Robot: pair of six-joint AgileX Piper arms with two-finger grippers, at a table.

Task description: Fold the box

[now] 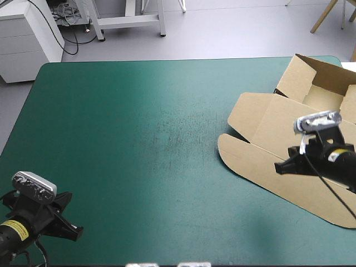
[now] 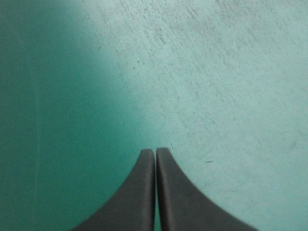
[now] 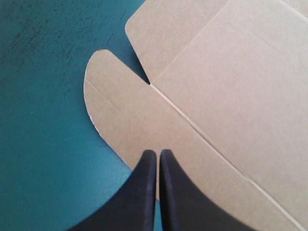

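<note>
The brown box [image 1: 267, 130] lies on the tabletop's [image 1: 139, 122] right side, mostly flat, with walls raised at its far end. The right fingers [image 3: 149, 161] are pressed together and hold nothing, over the box's rounded near flap. The left fingers [image 2: 150, 161], likewise closed and empty, are over bare teal-green cover at the near left corner.

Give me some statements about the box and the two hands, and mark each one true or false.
1. The box lies on the table's right side. True.
2. The left hand is open. False: it is shut, over bare cover.
3. The right hand is over the box's flat panel. True.
4. The box is wholly flat. False: walls stand raised at its far end.
</note>
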